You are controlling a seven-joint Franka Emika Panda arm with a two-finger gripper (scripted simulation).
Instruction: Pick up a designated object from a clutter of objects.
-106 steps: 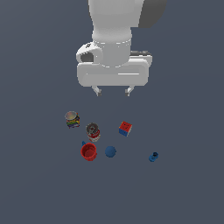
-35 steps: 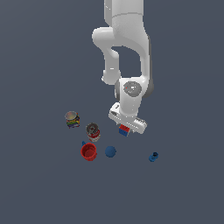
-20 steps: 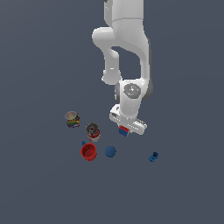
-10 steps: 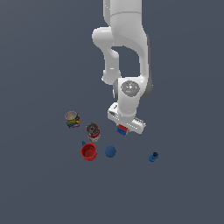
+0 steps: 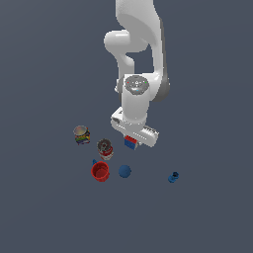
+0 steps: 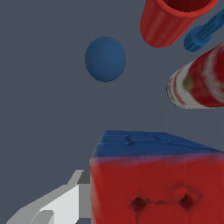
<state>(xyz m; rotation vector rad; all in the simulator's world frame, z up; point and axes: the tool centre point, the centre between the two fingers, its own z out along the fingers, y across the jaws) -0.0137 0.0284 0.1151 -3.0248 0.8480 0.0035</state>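
You see the cube (image 5: pixel 130 142) only partly; the gripper (image 5: pixel 134 140) hides its top. In the wrist view, frame edges cut the cube (image 6: pixel 157 179), red mug (image 6: pixel 173 19) and striped can (image 6: pixel 199 78). Can labels: too small to read.

Red-and-blue cube (image 6: pixel 157 179), blue ball (image 6: pixel 105 59), red mug (image 6: pixel 168 19), red-and-white can (image 6: pixel 199 78)

A simulated test scene, not a real room: the floor (image 5: pixel 44 59) is a flat, featureless slate-grey plane (no walls, furniture or horizon), the white arm (image 5: pixel 141 64) looks smoothly rendered, and the mug (image 5: pixel 100 171) and ball (image 5: pixel 124 171) at 6 o'clock of the arm are plainly coloured shapes.
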